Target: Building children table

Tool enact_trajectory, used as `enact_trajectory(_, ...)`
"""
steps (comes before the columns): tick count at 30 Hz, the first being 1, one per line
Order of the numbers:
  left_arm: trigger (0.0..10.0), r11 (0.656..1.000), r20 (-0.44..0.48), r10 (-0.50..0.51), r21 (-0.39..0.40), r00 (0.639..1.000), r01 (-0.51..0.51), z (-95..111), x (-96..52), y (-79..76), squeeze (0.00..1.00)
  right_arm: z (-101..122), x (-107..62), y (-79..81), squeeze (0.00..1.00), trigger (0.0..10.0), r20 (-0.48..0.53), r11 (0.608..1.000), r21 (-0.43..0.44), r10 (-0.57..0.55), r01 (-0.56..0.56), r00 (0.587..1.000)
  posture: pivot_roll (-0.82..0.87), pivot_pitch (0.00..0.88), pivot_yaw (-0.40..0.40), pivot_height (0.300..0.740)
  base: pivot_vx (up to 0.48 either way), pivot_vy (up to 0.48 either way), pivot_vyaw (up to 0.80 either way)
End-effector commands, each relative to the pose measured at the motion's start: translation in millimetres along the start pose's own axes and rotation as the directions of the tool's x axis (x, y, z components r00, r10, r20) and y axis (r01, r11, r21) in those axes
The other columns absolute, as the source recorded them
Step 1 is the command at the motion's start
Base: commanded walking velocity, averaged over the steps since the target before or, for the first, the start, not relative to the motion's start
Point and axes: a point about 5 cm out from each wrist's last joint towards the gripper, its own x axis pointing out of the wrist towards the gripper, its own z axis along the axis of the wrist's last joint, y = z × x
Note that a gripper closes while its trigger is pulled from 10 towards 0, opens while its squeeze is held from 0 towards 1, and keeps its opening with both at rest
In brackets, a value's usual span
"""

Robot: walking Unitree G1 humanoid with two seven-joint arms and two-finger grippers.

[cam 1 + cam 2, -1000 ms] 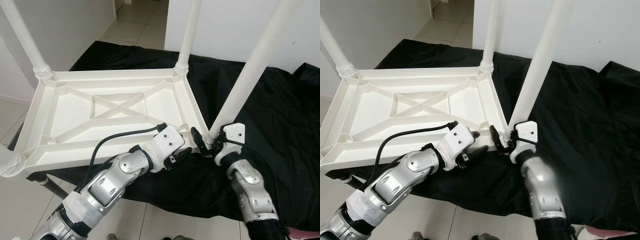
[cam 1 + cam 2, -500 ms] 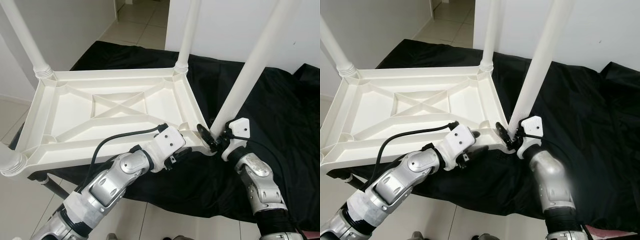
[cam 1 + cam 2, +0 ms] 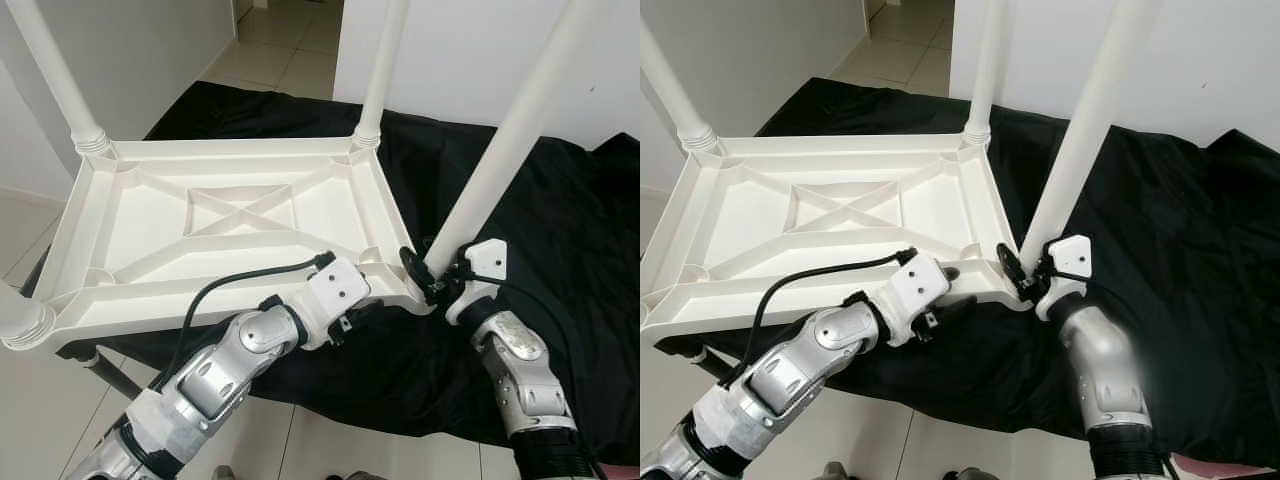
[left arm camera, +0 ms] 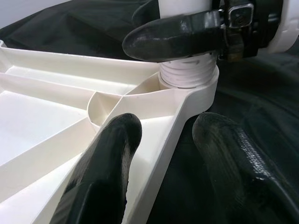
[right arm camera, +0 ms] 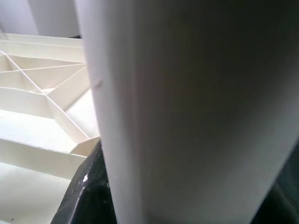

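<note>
Your right gripper [image 3: 424, 277] is closed around the base of the near-right table leg [image 3: 510, 140], just above its threaded end where it enters the corner socket [image 4: 189, 84] of the upturned white plastic tabletop [image 3: 150, 215]. Your left gripper [image 3: 362, 305] straddles the tabletop's near rim beside that same corner, one black finger inside the rim and one outside, open and not visibly pinching, apparently steadying the top.

The tabletop lies underside up on a black cloth [image 3: 560, 230] draped over a low support. Three more white legs stand in the other corners: far left [image 3: 60, 85], far right [image 3: 380, 70], and near left [image 3: 20, 320].

You look to be on the last leg, seating or tightening it. It stands about upright, so the next move likely calls for turning it home while the left gripper holds the top from twisting.

Little obstructs you; the tabletop's near-left corner overhangs the tiled floor [image 3: 265, 45], so pressing there could tip it.
</note>
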Motion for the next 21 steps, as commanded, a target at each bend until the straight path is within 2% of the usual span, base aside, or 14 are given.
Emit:
enact_trajectory(1,10.0,0.996,0.003,-0.086,0.013,0.996,0.086,1.5,0.4,-4.9,0.0,-13.7,-4.6,1.2,0.0,10.0,-0.089,0.998,0.01,-0.068,0.069,0.994,0.0,0.092,-0.078,0.74,0.0,0.0,0.0)
enact_trajectory(2,10.0,0.996,0.003,-0.086,0.013,0.996,0.086,1.5,0.4,-4.9,0.0,-13.7,-4.6,1.2,0.0,10.0,-0.089,0.998,0.01,-0.068,0.069,0.994,0.0,0.092,-0.078,0.74,0.0,0.0,0.0)
enact_trajectory(4,10.0,0.997,0.004,-0.078,0.011,0.997,0.078,1.7,0.7,-4.0,0.0,-13.9,-5.7,1.1,0.0,10.0,-0.105,0.985,0.023,-0.167,0.17,0.98,0.0,0.093,-0.08,0.74,0.0,0.0,0.0)
enact_trajectory(6,10.0,0.997,0.004,-0.078,0.011,0.997,0.078,1.7,0.7,-4.0,0.0,-13.9,-5.7,1.1,0.0,10.0,-0.105,0.985,0.023,-0.167,0.17,0.98,0.0,0.093,-0.08,0.74,0.0,0.0,0.0)
enact_trajectory(7,10.0,0.997,0.003,-0.075,0.011,0.997,0.075,1.4,0.7,-3.5,0.0,-14.4,-7.0,1.8,0.0,10.0,-0.115,0.971,0.039,-0.229,0.235,0.967,0.0,0.092,-0.079,0.74,0.0,0.0,0.0)
enact_trajectory(8,10.0,0.997,0.003,-0.075,0.011,0.997,0.075,1.4,0.7,-3.5,0.0,-14.4,-7.0,1.8,0.0,10.0,-0.115,0.971,0.039,-0.229,0.235,0.967,0.0,0.092,-0.079,0.74,0.0,0.0,0.0)
enact_trajectory(10,10.0,0.997,0.002,-0.072,0.012,0.997,0.072,0.9,0.5,-2.4,0.0,-17.0,-12.3,6.7,0.0,10.0,-0.137,0.92,0.048,-0.379,0.389,0.915,0.0,0.096,-0.082,0.74,0.0,0.0,0.0)
enact_trajectory(11,10.0,0.997,0.002,-0.072,0.012,0.997,0.072,0.9,0.5,-2.4,0.0,-17.0,-12.3,6.7,0.0,10.0,-0.137,0.92,0.048,-0.379,0.389,0.915,0.0,0.096,-0.082,0.74,0.0,0.0,0.0)
enact_trajectory(13,10.0,0.998,0.001,-0.069,0.015,0.998,0.069,0.7,0.5,0.0,0.0,-18.8,-19.5,13.2,0.0,10.0,-0.145,0.827,0.049,-0.549,0.56,0.823,-0.01,0.1,-0.081,0.74,0.0,0.0,0.0)
enact_trajectory(14,10.0,0.998,0.001,-0.069,0.015,0.998,0.069,0.7,0.5,0.0,0.0,-18.8,-19.5,13.2,0.0,10.0,-0.145,0.827,0.049,-0.549,0.56,0.823,-0.01,0.1,-0.081,0.74,0.0,0.0,0.0)
enact_trajectory(16,10.0,0.998,0.001,-0.064,0.018,0.998,0.064,1.2,1.8,3.1,0.0,-18.8,-20.6,24.6,0.0,10.0,-0.153,0.791,0.076,-0.593,0.607,0.791,-0.02,0.102,-0.079,0.74,0.0,0.0,0.0)
enact_trajectory(21,10.0,0.998,0.003,-0.061,0.02,0.998,0.061,2.2,3.0,6.0,0.0,-18.2,-17.5,34.5,0.0,10.0,-0.16,0.808,0.083,-0.567,0.583,0.808,-0.03,0.108,-0.071,0.74,0.0,0.0,0.0)
